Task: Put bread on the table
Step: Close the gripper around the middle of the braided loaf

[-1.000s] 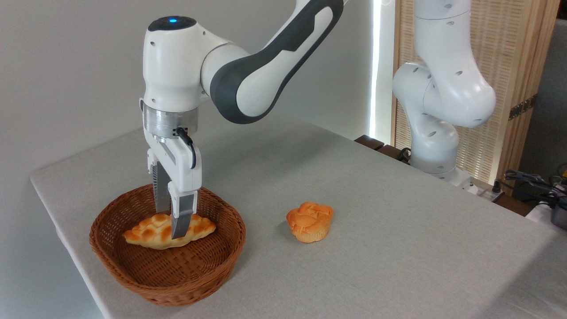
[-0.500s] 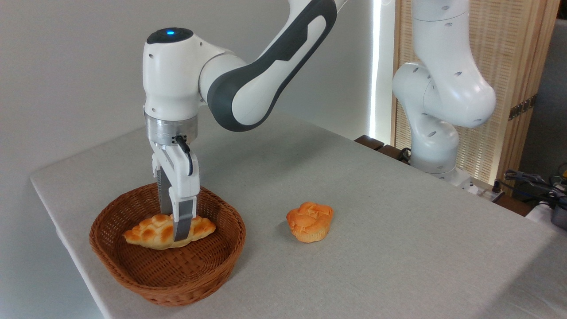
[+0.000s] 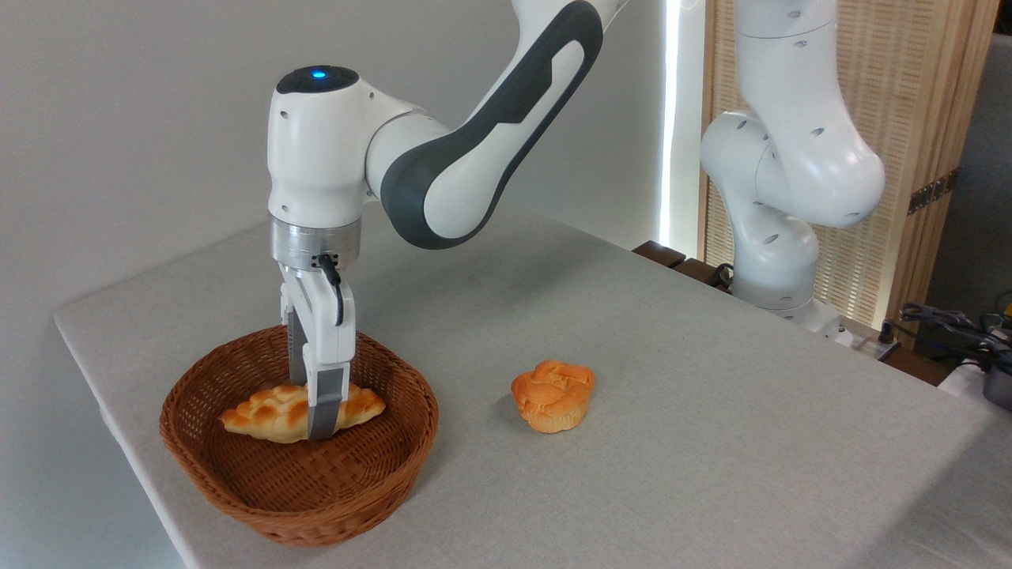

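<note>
The bread [image 3: 265,412], a golden-brown braided loaf with pointed ends, lies in the brown wicker basket [image 3: 310,528] at the left of the table [image 3: 696,411]. My gripper [image 3: 310,407] points straight down into the basket and is open. One of its fingers [image 3: 321,411] stands in front of the loaf's middle and the other behind it, so the loaf sits between them. The loaf rests on the basket's floor. The rear fingertip is hidden behind the loaf.
A small round orange muffin-shaped bun [image 3: 553,393] sits on the grey cloth right of the basket. The arm's white base [image 3: 779,261] stands at the table's far right edge, with cables [image 3: 949,324] beyond it. The table's left edge runs close to the basket.
My gripper has come down further into the basket and shifted slightly right, its fingers now lower around the loaf. The loaf and the bun have not moved.
</note>
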Action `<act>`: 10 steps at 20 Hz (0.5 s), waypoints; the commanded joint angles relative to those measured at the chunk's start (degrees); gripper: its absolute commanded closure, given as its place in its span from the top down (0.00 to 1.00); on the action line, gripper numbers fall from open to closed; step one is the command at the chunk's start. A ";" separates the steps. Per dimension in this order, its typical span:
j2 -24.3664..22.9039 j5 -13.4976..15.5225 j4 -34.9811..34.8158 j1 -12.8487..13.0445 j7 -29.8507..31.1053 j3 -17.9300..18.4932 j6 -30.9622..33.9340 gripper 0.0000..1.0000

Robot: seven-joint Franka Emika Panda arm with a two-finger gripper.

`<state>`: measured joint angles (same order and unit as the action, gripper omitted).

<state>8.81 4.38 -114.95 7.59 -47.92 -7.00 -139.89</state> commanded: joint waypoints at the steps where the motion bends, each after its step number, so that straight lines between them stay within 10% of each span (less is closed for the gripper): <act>1: -0.02 0.01 -0.72 -0.21 -1.74 -0.12 -1.27 0.23; 10: -2.21 1.68 0.60 -0.39 -1.21 -0.12 -0.74 0.23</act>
<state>8.72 4.38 -114.82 7.58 -48.73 -7.03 -140.00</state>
